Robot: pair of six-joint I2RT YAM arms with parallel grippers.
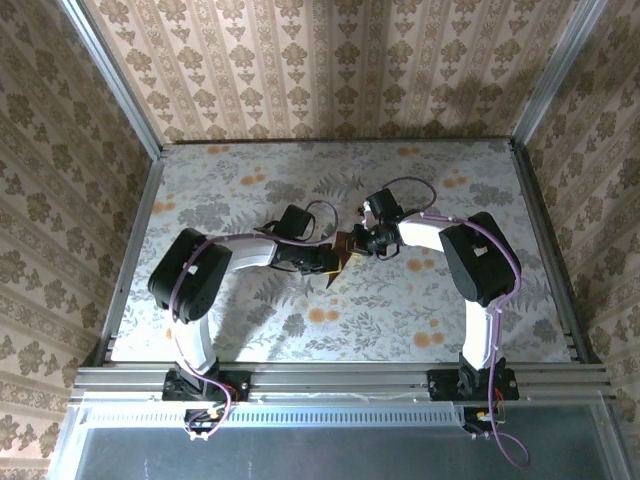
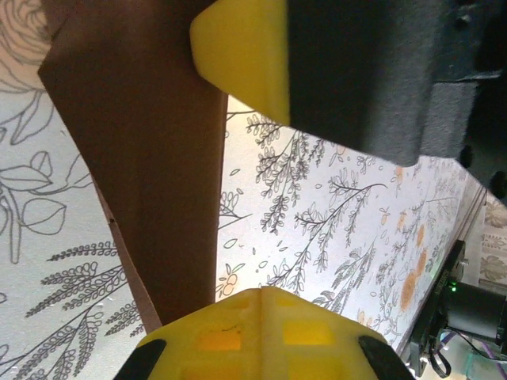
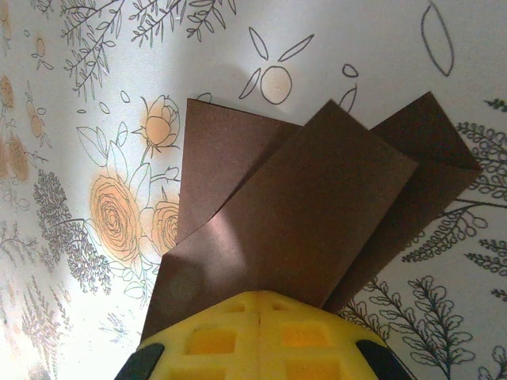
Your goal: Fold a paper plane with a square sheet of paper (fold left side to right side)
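Overhead feed: the black-and-white left arm (image 1: 200,270) with its lilac cable bends in from the near-left base and reaches mid-counter. The left fingers (image 1: 327,263) are pressed together with no gap. In the left wrist view their yellow fingertips (image 2: 245,328) meet at a closed seam at the bottom of frame.

The counter (image 1: 250,320) is a white surface printed with grey ferns and orange blossoms.

The thin, matte, dark reddish-brown sheet of paper (image 1: 343,253) sits near the counter's middle, between the two arms' tips, and is partly folded. From the left wrist I see the sheet of paper (image 2: 158,174) as a long band with a lengthwise crease. It runs from the top edge down to the left fingers and passes behind their tip. I can't tell if they touch. At the top of that view a second yellow tip on a black body sits against the band's right edge.

From the right wrist the sheet of paper (image 3: 317,214) shows overlapping flaps fanned out, with corners pointing away from the camera. The right fingers (image 3: 245,328) are together too, seam closed, with the yellow tips over the sheet's near edge. I can't tell whether they pinch it or only press it.

Overhead, the right fingers (image 1: 360,240) come in from the black-and-white right arm (image 1: 470,255), whose elbow sticks out to the right.
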